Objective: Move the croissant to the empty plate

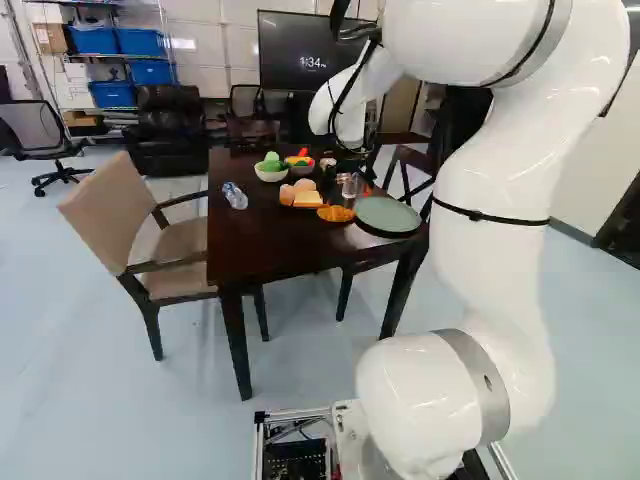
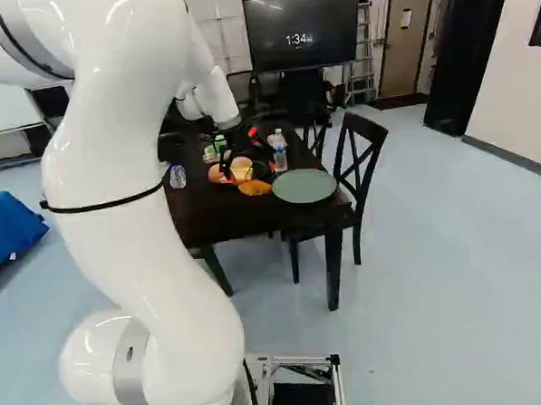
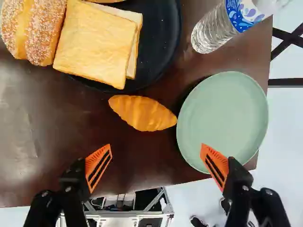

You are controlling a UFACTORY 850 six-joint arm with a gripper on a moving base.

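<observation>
My gripper [image 2: 235, 148] hangs over the dark table in the right base view. Seen from the wrist, the gripper [image 3: 157, 165] is wide open, with nothing between its orange pads. The golden-brown croissant [image 3: 143, 113] lies on the tabletop a little ahead of the fingers, roughly centred on the gap. Its tip is right at the rim of the round, pale green plate [image 3: 222, 123]; whether they touch I cannot tell. That plate is bare and lies ahead of one finger. The left base view shows the croissant [image 1: 336, 215] beside the green plate [image 1: 388, 215].
A black plate [image 3: 166, 52] with sliced bread [image 3: 97, 42] and sugared rolls lies beyond the croissant. A water bottle [image 3: 215, 30] stands beyond the green plate. Bowls of play food [image 1: 270, 172] and another clear bottle [image 1: 235, 196] are farther off. Chairs [image 1: 165, 250] flank the table.
</observation>
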